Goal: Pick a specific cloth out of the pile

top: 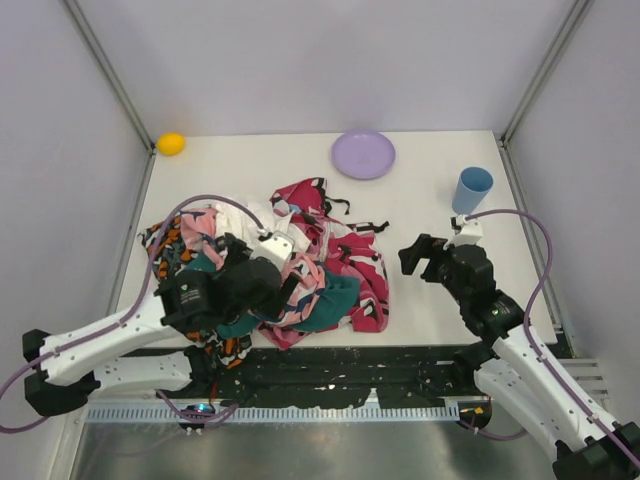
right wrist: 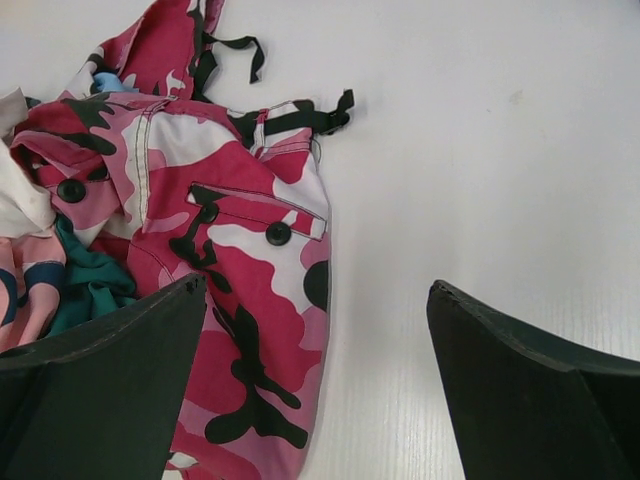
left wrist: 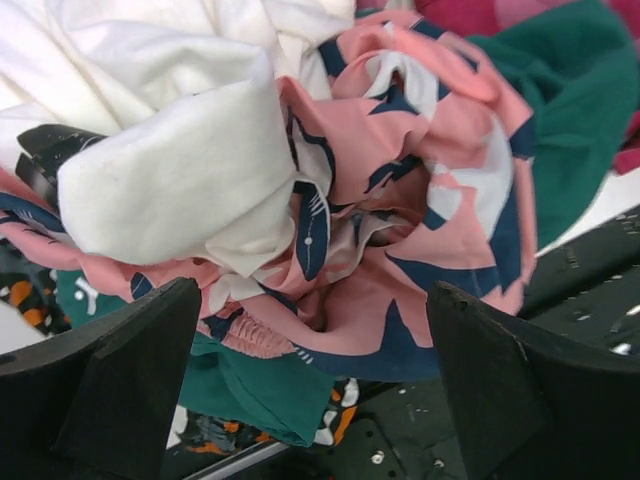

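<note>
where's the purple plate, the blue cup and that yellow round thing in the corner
purple plate (top: 363, 155), top external view, on its bare centre
blue cup (top: 468, 198), top external view, on its side wall
yellow round object (top: 171, 143), top external view, on its middle

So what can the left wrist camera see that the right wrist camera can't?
Only the left wrist view: the orange-and-black printed cloth tucked under the heap.
Only the right wrist view: the black buttons and straps on the pink camouflage garment, and a small light sky-blue cloth scrap peeking out by its top edge.
Both: the dark teal cloth, the salmon-pink cloth with navy print, and an open gripper, the left gripper in one, the right gripper in the other.
</note>
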### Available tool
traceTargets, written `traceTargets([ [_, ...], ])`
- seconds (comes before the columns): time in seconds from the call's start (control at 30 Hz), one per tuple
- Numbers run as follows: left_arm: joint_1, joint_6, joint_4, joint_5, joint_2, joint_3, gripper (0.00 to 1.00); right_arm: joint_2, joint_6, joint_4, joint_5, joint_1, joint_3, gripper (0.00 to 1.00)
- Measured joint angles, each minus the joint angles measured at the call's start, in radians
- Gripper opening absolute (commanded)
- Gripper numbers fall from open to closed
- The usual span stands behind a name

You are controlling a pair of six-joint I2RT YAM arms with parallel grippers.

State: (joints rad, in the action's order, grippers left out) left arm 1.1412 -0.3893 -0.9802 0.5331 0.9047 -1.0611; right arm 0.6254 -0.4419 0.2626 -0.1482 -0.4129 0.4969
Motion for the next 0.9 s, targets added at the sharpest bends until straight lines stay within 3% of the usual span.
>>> traceTargets([
  [0.43, 0.020, -0.039, -0.071, 0.158, 0.367, 0.022, 1.00, -0.037, 0.025, -0.004, 0.046, 0.000, -0.051, 0.95],
  [0.9, -0.144, -0.034, 0.093, 0.056, 0.546, 0.103, 1.00, -0.045, 0.040, -0.008, 0.063, 0.000, -0.054, 0.95],
])
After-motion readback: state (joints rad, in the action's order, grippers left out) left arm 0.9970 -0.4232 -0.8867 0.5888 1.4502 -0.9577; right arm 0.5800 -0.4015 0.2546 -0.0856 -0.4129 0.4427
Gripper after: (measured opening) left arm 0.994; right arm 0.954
